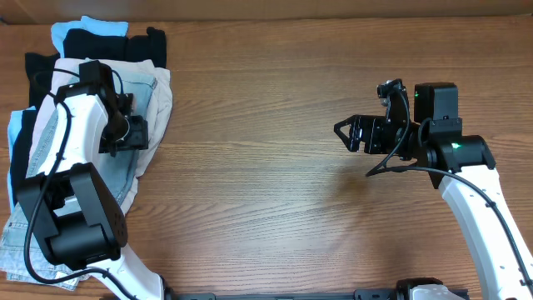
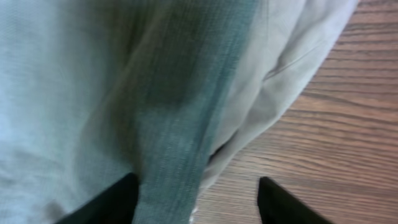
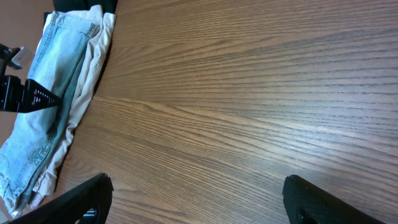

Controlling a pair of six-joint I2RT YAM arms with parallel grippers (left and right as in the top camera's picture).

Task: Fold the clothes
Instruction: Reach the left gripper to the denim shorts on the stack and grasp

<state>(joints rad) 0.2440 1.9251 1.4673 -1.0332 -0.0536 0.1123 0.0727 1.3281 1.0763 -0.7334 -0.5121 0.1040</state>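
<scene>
The light-blue denim shorts (image 1: 140, 90) lie on top of a clothes pile at the table's left. In the left wrist view the denim (image 2: 155, 93) fills most of the frame. They also show at the far left of the right wrist view (image 3: 46, 93). My left gripper (image 1: 136, 133) is open and close over the shorts' right edge. Its fingers (image 2: 198, 182) straddle a darker denim fold and hold nothing. My right gripper (image 1: 343, 132) is open and empty over bare wood right of centre, with only table between its fingers (image 3: 198, 182).
Larger beige shorts (image 1: 163, 96) lie under the denim and stick out on the right (image 2: 280, 56) (image 3: 93, 62). Black garments (image 1: 92, 42) and a pale-blue one (image 1: 71, 32) lie at the back of the pile. More denim (image 1: 17, 246) lies at the front left.
</scene>
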